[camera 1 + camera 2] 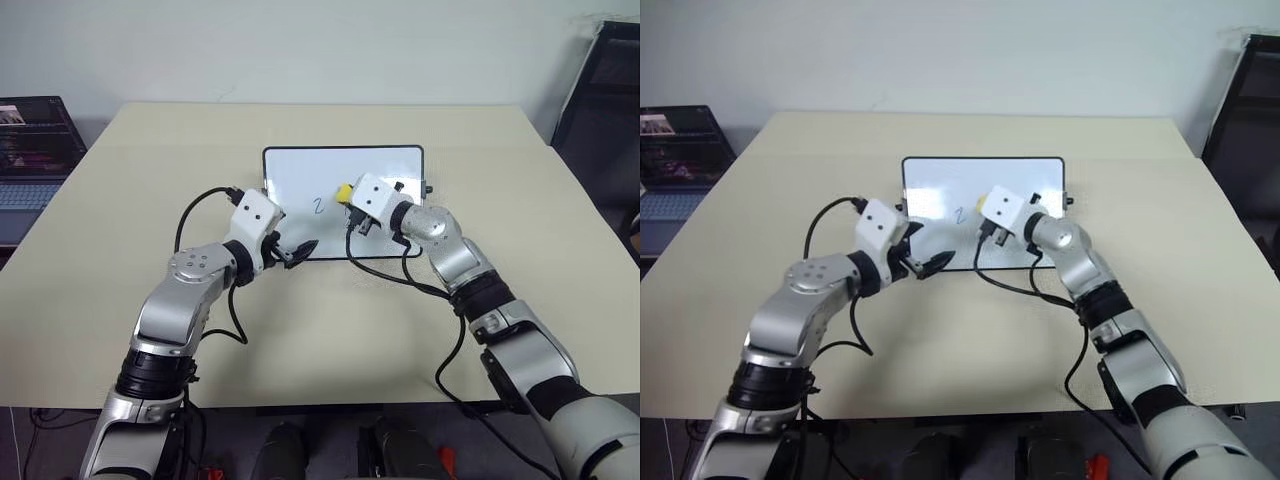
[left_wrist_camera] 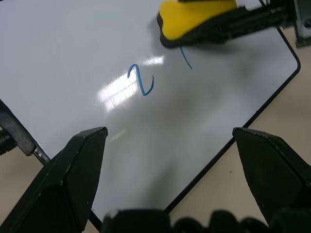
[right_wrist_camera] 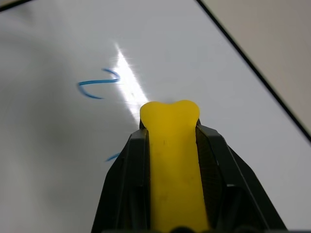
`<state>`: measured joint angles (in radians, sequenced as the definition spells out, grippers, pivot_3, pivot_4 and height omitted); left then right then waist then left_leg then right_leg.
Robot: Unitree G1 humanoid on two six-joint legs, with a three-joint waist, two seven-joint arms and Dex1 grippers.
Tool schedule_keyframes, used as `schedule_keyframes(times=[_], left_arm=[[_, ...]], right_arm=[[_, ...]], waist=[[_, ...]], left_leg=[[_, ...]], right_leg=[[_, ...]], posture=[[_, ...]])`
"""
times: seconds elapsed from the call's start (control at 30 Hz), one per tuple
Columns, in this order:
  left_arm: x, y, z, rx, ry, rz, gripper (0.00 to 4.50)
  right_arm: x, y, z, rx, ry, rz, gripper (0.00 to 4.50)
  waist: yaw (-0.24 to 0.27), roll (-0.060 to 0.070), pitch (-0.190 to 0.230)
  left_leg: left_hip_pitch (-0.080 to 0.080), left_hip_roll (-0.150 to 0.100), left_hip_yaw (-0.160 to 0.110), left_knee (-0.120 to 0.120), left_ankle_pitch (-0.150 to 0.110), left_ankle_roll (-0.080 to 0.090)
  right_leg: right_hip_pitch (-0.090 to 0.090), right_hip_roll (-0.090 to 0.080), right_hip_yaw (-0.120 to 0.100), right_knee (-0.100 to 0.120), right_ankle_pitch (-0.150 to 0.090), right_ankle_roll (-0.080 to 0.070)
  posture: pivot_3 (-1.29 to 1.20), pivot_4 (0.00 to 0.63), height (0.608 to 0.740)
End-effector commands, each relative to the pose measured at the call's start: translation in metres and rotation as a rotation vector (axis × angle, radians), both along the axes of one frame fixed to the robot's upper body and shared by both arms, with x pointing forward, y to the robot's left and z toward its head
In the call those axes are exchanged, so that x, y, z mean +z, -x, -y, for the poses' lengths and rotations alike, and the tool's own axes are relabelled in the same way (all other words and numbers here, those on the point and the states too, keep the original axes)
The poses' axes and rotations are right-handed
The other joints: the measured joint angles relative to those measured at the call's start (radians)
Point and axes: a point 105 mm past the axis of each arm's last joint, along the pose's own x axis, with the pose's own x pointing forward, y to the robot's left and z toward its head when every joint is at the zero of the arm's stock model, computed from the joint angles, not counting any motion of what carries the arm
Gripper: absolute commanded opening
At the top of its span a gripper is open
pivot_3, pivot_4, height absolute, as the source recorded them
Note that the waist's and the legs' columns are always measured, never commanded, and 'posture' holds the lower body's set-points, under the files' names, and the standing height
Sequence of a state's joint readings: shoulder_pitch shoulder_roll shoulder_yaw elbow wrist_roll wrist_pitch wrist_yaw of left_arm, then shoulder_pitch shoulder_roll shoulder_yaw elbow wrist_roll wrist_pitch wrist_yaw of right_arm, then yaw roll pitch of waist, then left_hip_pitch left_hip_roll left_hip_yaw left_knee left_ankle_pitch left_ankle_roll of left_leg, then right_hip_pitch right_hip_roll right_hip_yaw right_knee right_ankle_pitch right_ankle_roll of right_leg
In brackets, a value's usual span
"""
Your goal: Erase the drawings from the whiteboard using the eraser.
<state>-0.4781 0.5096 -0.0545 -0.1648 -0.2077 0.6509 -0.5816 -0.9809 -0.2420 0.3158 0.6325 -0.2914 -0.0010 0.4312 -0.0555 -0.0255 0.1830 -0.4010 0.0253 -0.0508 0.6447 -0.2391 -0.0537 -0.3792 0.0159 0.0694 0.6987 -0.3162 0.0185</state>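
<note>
I am clamping the eraser [image 3: 172,160] in my right gripper [image 1: 352,205], pressing it on the whiteboard [image 1: 300,175] beside the "2" [image 2: 141,80]. My left gripper [image 2: 170,160], fingers apart, is hovering at the near edge. Next, I judge, wiping leftward across the drawings.

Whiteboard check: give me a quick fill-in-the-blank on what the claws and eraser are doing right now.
1. The right claw is shut on the ____ eraser.
2. On the whiteboard, the whole blue character beside the eraser is a ____.
3. The left claw is ____ and holds nothing.
4. The whiteboard lies on a beige ____.

Missing words: yellow; 2; open; table
</note>
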Motion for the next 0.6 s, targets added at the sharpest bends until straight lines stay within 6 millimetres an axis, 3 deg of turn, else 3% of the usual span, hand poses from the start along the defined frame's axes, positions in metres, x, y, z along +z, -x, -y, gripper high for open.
schedule_keyframes(times=[0.03, 0.33, 0.6], left_arm=[[0.012, 0.0, 0.0, -0.006, -0.004, 0.039, 4.5], [0.01, 0.001, 0.001, -0.007, 0.002, 0.033, 4.5], [0.006, 0.002, 0.003, -0.018, 0.002, 0.026, 4.5]], right_arm=[[0.015, -0.006, 0.005, -0.033, -0.012, 0.063, 0.98], [-0.023, 0.02, -0.007, 0.149, 0.153, -0.07, 0.98], [0.003, -0.002, 0.023, -0.057, 0.089, 0.06, 0.98]], waist=[[0.0, 0.0, 0.0], [0.0, 0.0, 0.0], [0.0, 0.0, 0.0]], left_leg=[[0.0, 0.0, 0.0, 0.0, 0.0, 0.0], [0.0, 0.0, 0.0, 0.0, 0.0, 0.0], [0.0, 0.0, 0.0, 0.0, 0.0, 0.0]], right_leg=[[0.0, 0.0, 0.0, 0.0, 0.0, 0.0], [0.0, 0.0, 0.0, -0.001, 0.0, 0.0], [0.0, 0.0, 0.0, 0.0, 0.0, 0.0]], posture=[[0.0, 0.15, 0.74], [0.0, 0.15, 0.74], [0.0, 0.15, 0.74]])
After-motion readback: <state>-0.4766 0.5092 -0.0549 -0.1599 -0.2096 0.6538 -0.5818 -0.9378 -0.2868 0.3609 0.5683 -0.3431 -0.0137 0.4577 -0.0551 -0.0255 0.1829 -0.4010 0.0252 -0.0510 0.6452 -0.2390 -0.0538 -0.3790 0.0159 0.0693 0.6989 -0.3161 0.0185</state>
